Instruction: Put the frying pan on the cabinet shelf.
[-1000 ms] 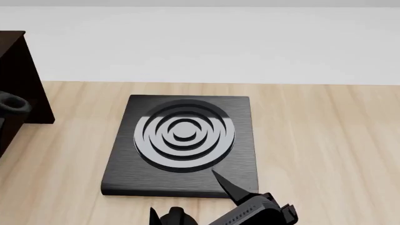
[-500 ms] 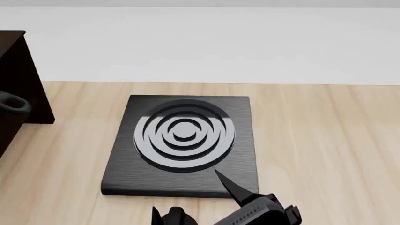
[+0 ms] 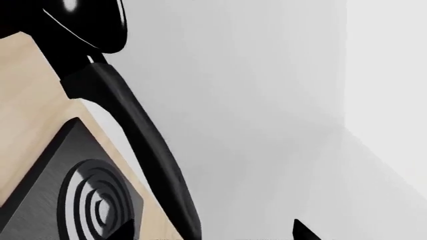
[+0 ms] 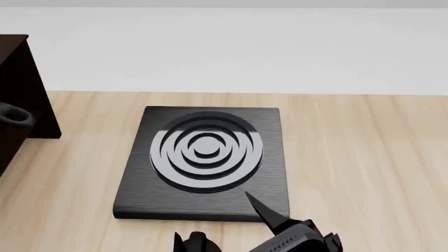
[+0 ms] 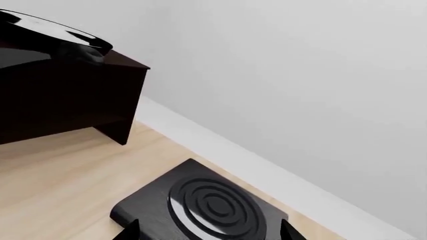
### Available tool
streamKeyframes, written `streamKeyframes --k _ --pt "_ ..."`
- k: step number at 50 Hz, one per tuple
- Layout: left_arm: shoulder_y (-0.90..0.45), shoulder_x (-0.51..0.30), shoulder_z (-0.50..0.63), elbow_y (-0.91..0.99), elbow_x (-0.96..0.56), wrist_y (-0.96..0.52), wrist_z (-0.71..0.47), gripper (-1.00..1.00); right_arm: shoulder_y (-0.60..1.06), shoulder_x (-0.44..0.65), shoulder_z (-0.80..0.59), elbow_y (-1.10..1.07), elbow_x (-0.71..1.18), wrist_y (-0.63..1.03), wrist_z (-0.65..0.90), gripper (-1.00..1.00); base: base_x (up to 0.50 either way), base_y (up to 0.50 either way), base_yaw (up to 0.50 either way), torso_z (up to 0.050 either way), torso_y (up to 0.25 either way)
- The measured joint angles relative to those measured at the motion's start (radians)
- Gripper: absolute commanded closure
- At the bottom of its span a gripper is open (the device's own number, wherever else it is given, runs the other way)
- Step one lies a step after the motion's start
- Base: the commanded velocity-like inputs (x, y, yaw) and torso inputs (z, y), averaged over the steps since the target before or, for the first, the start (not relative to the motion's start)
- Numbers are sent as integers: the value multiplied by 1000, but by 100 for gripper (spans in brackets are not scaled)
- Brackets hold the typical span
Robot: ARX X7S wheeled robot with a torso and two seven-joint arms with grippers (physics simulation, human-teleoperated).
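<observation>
you're in a bare simulated kitchen: a square black burner plate [image 4: 204, 163] with concentric rings lies on a pale wooden counter [image 4: 364, 157]. a dark brown cabinet [image 5: 63, 95] stands against the plain white wall [image 4: 224, 47].

Pretty bare room: a plain pale grey-white wall [image 4: 231, 47] runs along the far edge of a light wood-grain desk [image 4: 364, 157]. A straight line sits where they meet. Lighting is soft and even, with only faint shadows.
</observation>
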Motion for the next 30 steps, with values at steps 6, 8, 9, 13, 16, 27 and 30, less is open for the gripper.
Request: streamKeyframes --k 6,8,9,13,16,27,30 --pt "29 -5 -18 67 -20 2 -35 -100 -5 1 8 -2 3 -6 5 -100 0 6 -6 0 0" --pt "37 -7 -23 89 -27 4 -46 -100 -6 0 10 -2 3 -8 7 -100 0 6 -9 0 0" --pt "42 -7 -26 100 -31 5 -53 -100 -6 0 12 -3 4 -8 7 -100 0 0 0 0 0" --pt "62 -7 -42 150 -50 12 -79 -100 -6 -1 17 -6 4 -8 9 -100 0 3 -9 0 0" --pt "79 -8 -54 186 -61 14 -95 -100 -4 -2 20 -8 2 -6 10 -100 0 9 -6 0 0" --pt "170 -19 -107 320 -89 8 -142 -100 -2 -8 38 -19 -4 -3 8 -100 0 3 -8 0 0" --pt "192 -27 -121 353 -96 3 -151 -100 -4 -13 47 -22 -9 -5 4 -100 0 4 -6 0 0"
